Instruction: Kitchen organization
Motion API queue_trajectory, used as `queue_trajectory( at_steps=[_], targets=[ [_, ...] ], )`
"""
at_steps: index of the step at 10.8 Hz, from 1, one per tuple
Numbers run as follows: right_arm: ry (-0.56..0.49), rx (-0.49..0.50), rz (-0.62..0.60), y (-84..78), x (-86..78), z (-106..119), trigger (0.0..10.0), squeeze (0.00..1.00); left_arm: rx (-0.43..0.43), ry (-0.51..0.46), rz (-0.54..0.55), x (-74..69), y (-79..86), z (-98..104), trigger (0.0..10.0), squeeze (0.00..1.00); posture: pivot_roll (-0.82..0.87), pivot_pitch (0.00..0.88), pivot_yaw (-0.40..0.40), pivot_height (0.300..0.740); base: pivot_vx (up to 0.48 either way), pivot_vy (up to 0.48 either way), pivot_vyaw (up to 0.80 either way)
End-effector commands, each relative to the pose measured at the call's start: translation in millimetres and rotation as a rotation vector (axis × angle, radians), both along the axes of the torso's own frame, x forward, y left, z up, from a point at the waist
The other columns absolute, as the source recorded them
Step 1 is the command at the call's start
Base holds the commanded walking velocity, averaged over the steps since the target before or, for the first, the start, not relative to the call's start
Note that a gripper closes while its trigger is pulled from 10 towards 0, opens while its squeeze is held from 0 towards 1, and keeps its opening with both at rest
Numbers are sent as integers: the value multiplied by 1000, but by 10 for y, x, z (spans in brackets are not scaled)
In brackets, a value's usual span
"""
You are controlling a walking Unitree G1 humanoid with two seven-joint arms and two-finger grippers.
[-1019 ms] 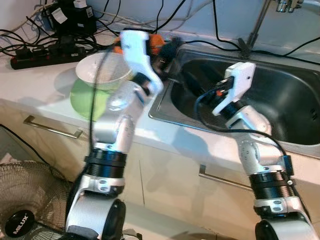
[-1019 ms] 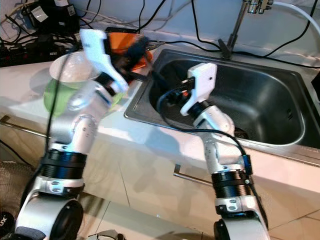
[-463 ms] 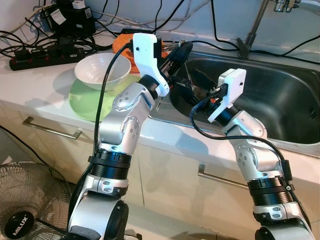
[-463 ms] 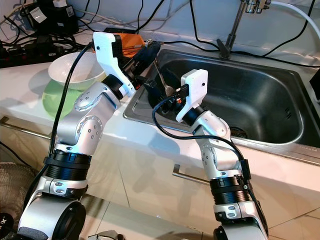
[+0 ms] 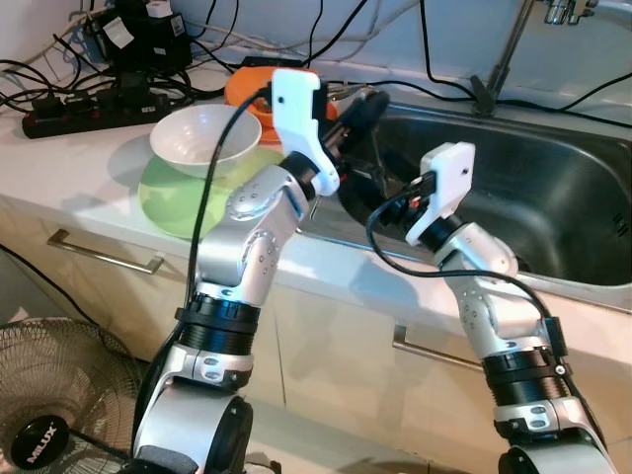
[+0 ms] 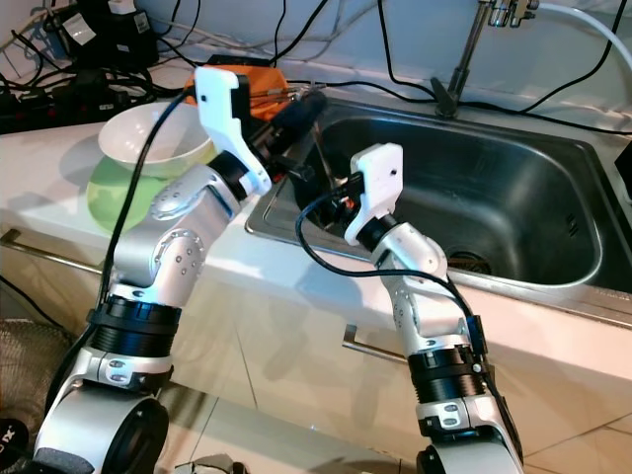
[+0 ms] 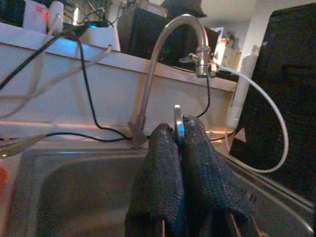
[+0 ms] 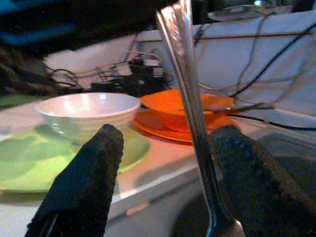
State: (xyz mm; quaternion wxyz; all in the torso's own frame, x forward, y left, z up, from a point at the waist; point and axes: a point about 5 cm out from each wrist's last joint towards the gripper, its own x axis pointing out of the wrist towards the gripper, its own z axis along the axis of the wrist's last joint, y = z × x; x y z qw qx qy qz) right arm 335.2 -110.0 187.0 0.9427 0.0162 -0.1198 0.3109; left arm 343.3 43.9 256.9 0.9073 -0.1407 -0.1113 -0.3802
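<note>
My left gripper [image 5: 369, 103] is shut on a metal utensil [image 7: 178, 121], holding it over the left edge of the sink [image 5: 553, 197]. The utensil [image 8: 190, 98] hangs down with its handle between the wide-apart fingers [image 8: 84, 182] of my right gripper [image 5: 391, 211], nearer one finger. The right gripper is open and sits just below the left one, inside the sink's left end. A white bowl [image 5: 204, 138] rests on a green plate [image 5: 183, 188] on the counter. Behind them are orange dishes [image 5: 249, 91].
A tap [image 5: 504, 49] rises behind the sink. Black cables and a power strip [image 5: 89, 114] cover the back of the counter. Cabinet fronts with metal handles [image 5: 104, 255] are below, and a floor fan [image 5: 49, 415] stands at the lower left.
My left gripper has moved only a little with the utensil. My right gripper has come down a little, and its fingers stand on either side of the utensil.
</note>
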Motion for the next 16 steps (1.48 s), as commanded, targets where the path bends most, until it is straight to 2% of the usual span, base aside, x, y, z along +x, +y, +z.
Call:
queue_trajectory(
  at_steps=[1,3,4,5,16],
  targets=[
    [-19,-9,-22,9,37,42,10000,0,1,-18,-33,-43,-33,35,10000,0,76,3,34,740,0,0,0],
    [-2,-23,-70,-12,80,6,10000,0,7,-17,-43,-54,-47,28,10000,0,76,2,35,740,0,0,0],
    [0,-15,-80,-17,87,1,3020,0,9,-16,-46,-55,-49,28,10000,0,76,4,36,740,0,0,0],
    [-3,-13,-87,-17,92,1,0,0,12,-14,-47,-55,-51,21,10000,0,75,4,36,740,0,0,0],
    [-14,18,-75,-21,84,13,0,0,15,-5,6,-10,-8,-22,10000,0,75,4,34,740,0,0,0]
  ],
)
